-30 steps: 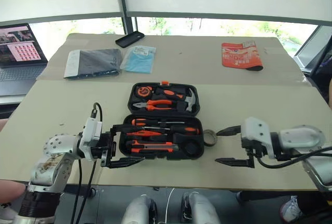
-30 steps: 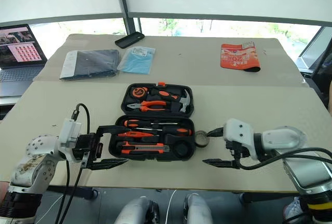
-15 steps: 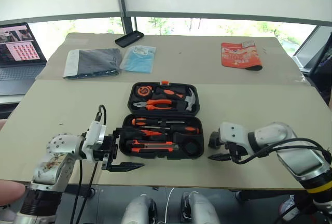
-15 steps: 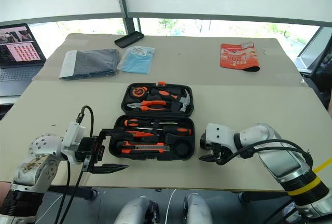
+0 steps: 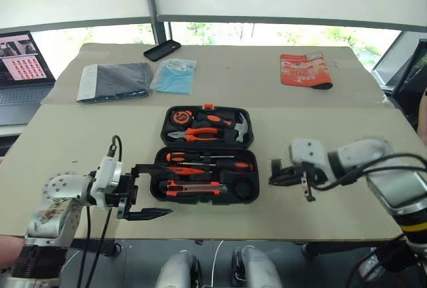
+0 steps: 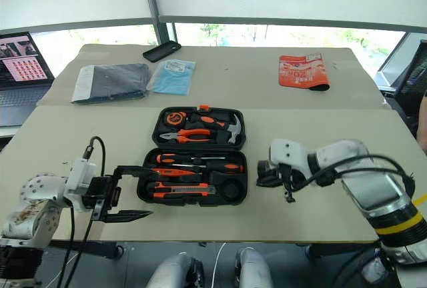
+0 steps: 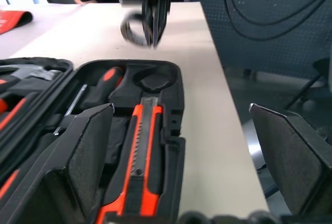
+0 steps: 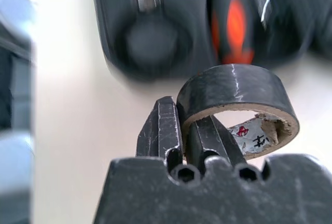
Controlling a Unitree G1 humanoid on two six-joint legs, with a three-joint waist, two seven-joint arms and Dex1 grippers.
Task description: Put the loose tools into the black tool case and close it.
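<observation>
Right end effector (image 8: 188, 130) clamped on small dark tape roll's (image 8: 236, 90) wall, lifted for open black moulded case (image 5: 203, 183); left end effector (image 5: 148, 190) apart, beside case.

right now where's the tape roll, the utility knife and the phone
tape roll (image 8: 233, 88), right wrist view, dark outer band
utility knife (image 7: 142, 146), left wrist view, orange-and-black body
phone (image 5: 162, 50), left eye view, middle of its back

We see a black tool case (image 5: 203, 181) with orange-and-black tools, a dark tape roll (image 8: 236, 99) with tan cardboard core, a beige table (image 5: 320, 121), a black phone (image 5: 162, 51), a red-orange pouch (image 5: 305, 70), a light blue packet (image 5: 173, 75).
</observation>
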